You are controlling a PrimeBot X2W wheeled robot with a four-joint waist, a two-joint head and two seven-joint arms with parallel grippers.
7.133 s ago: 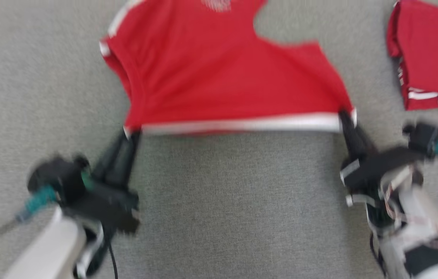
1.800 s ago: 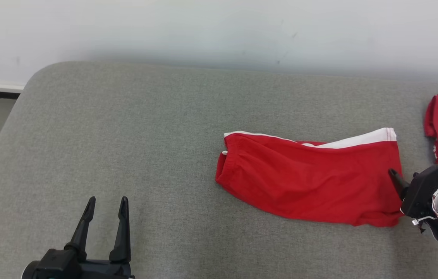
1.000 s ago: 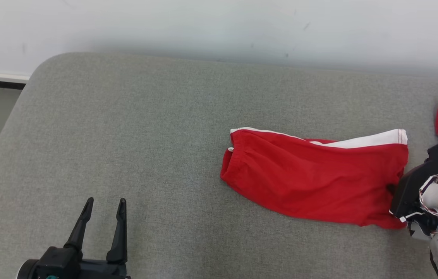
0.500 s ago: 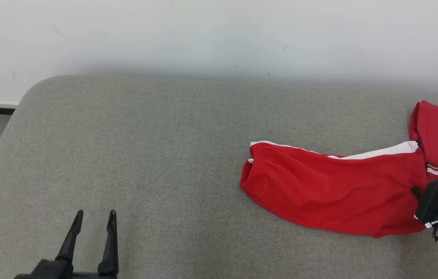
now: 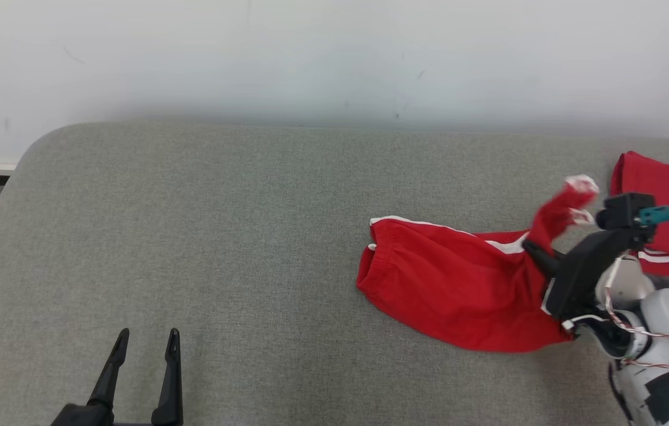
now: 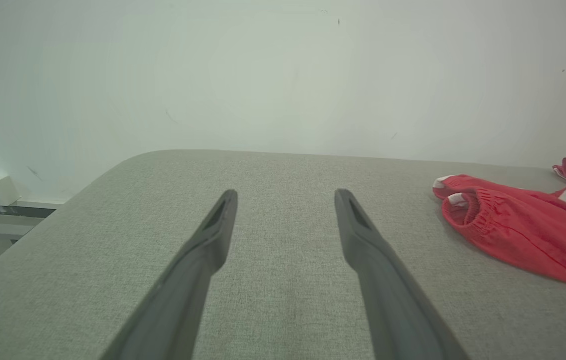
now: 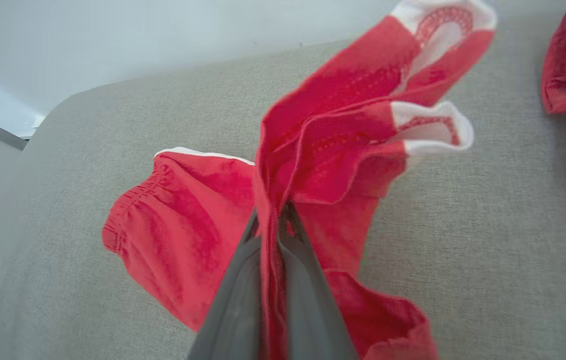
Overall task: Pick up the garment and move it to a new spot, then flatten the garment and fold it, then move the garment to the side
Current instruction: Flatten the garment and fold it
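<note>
Red garment [image 5: 458, 296] is folded into a long strip on the grey cushion [image 5: 222, 236], at about 3 o'clock in the head view. Its long axis runs roughly 9-to-3 w/ the elastic waistband end at 9. The 3 o'clock end is pinched up off the cushion by the right gripper [image 5: 532, 251], jaws clamped tight on bunched layers, w/ the white-trimmed hem flopping toward 1 o'clock past the fingertips. So the cloth trails from that gripper toward 9, and imo any drag to the side should pull along that axis or the fold gets wrecked. Right arm is obv the one on it. Left gripper [image 5: 146, 338] is way off at 7 o'clock, fingers spread wide, nothing in them, well apart from the garment. Another red piece [image 5: 665, 189] lies at 3 o'clock, cut off by the frame edge + partly behind the right wrist, so can't tell if the two touch. The lifted hem is blurred, and idk how many layers are in the pinch.
</note>
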